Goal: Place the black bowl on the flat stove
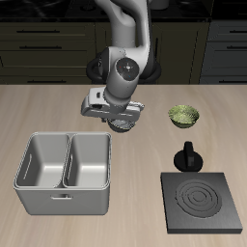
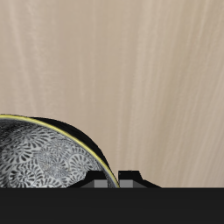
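Nearest the table's front edge lie the flat stove point(image 1: 200, 200), a black square plate marked with pale concentric rings, and beside it a grey double-basin metal tray point(image 1: 65, 172). Just behind the stove stands its small black control knob point(image 1: 188, 156). Farther back, near the middle of the pale wooden table point(image 1: 39, 111), the robot's hand point(image 1: 123, 122) sits over the black bowl point(image 1: 126, 126), a small round bowl that is dark outside. An olive-green patterned bowl point(image 1: 183, 117) rests at about the same depth, well apart from it. Dark cabinet fronts point(image 1: 48, 43) close the background.

The black bowl is well apart from the stove, so the carry appears not yet made.

Handling (judgement): the bowl looks rigid, glossy and light. Its smooth curved wall may slip, so a pinch across the rim, one finger inside and one outside, seems the surest hold.

Views compared: the exterior view gives the layout and the route to the stove, but the hand hides most of the bowl. The wrist view alone shows the bowl's point(image 2: 44, 162) grey-white speckled interior and thin pale rim, running close up to the hand point(image 2: 116, 179). In the wrist view the fingers appear clamped on the rim, but neither view shows whether the bowl is off the table.
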